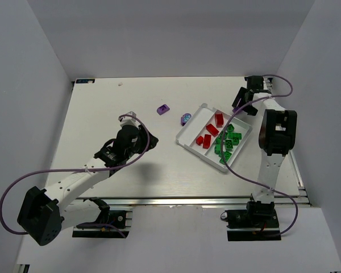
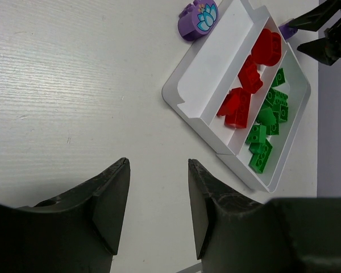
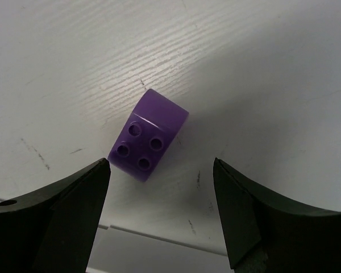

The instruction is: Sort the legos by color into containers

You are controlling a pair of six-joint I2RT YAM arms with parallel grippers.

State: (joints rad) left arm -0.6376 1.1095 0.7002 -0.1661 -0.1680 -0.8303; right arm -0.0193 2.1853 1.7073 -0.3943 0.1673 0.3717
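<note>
Centrally, smooth four-studded purple brick [image 3: 149, 135].

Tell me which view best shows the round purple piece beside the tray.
Left wrist: the round purple plastic piece with a pale flower print sits large beside the white plastic tray. Top external shows it tiny; the right wrist view misses it.

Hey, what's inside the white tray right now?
The tray holds red bricks in its middle lane, green bricks in an outer lane; the other outer lane is bare. Anything under the piled bricks is covered.
</note>
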